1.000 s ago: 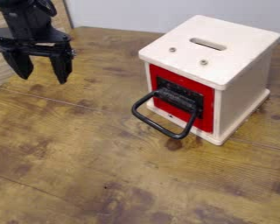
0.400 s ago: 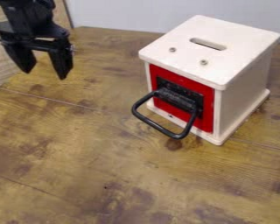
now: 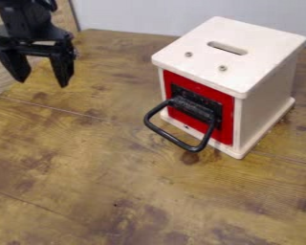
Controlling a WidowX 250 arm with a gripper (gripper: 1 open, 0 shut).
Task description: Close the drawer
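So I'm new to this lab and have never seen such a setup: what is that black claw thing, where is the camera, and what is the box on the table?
The black claw is the robot's hand, the grasping end of a single arm. It hangs at the far left above the wooden table, its fingers spread apart, and it holds nothing. There is only one picture of this moment, taken by a camera that looks down at the table from the front at an angle. On the right stands a cream wooden casing with a slot in its top. In its front sits the red drawer, with a black plate and a big black loop handle that points toward the camera. The hand is well apart from the drawer.
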